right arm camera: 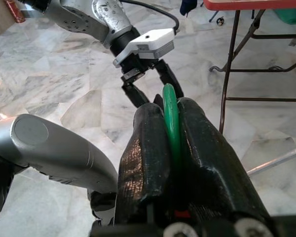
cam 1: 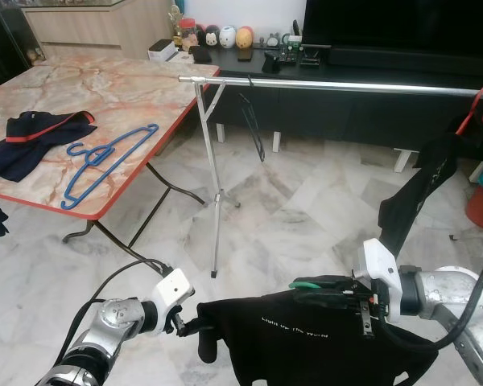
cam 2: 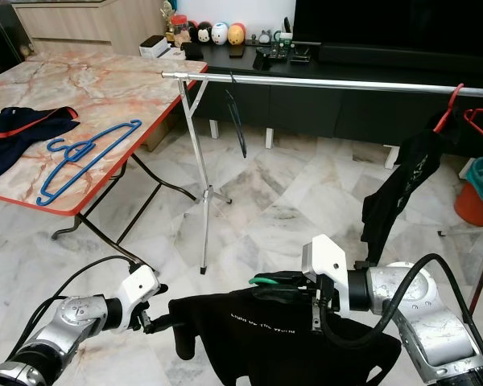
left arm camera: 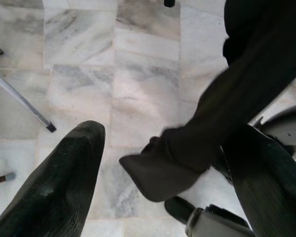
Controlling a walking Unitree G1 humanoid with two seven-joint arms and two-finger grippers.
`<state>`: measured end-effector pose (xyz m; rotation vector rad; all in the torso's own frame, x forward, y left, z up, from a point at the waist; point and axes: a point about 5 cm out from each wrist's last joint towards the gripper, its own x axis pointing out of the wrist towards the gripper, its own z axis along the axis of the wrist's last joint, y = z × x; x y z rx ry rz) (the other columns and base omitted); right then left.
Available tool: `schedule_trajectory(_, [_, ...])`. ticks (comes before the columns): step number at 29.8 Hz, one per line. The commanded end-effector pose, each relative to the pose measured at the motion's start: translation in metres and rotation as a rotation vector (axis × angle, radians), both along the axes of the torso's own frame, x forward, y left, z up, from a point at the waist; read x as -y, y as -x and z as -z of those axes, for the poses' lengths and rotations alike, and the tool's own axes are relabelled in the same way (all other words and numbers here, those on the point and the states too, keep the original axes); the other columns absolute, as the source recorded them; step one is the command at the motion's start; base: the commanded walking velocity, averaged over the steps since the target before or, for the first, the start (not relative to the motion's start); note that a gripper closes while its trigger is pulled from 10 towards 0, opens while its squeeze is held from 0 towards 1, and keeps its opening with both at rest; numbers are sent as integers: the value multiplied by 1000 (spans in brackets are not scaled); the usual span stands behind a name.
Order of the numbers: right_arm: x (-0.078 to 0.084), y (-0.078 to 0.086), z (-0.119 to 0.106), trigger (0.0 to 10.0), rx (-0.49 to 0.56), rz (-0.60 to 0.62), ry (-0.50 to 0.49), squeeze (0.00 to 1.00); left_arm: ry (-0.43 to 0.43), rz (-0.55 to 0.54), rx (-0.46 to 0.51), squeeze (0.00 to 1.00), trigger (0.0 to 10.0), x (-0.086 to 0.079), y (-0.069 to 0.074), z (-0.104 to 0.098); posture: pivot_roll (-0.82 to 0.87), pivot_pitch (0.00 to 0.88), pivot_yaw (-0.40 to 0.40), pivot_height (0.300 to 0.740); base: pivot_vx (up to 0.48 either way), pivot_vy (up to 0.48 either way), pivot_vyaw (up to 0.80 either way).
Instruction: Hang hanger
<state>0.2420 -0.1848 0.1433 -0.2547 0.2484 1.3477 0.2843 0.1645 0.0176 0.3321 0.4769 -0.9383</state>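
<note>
The right gripper (right arm camera: 170,116) is pressed together on a green hanger (right arm camera: 171,129) carrying a black shirt (cam 1: 306,342); the left gripper (left arm camera: 158,168), spread, is set by its sleeve. The carrying step is judged in hand; next, the hook must be lifted onto the rail (cam 1: 330,84). The shirt's pale lettering reads 'Light Up The World'

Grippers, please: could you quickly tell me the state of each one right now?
Left gripper: open, fingers on either side of the black shirt's sleeve, not pinching it.
Right gripper: shut on the green hanger.
</note>
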Motion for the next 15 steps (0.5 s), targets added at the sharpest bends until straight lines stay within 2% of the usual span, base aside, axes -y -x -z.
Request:
schedule_trajectory(1, [-1, -1, -14, 0, 54, -17, -12, 0, 0, -17, 11, 0, 4588, -2, -2, -1, 17, 40, 68, 740, 0, 0, 0])
schedule_trajectory(3, [-1, -1, -15, 0, 53, -20, -13, 0, 11, -32, 17, 0, 2510, -1, -2, -1, 16, 41, 68, 740, 0, 0, 0])
schedule_trajectory(4, [-1, -1, -15, 0, 54, -20, -15, 0, 19, -46, 17, 0, 0, -2, -3, -1, 16, 41, 68, 740, 0, 0, 0])
schedule_trajectory(15, [-1, -2, -15, 0, 57, -18, -12, 0, 2, -43, 15, 0, 0, -9, 0, 1, 19, 43, 69, 740, 0, 0, 0])
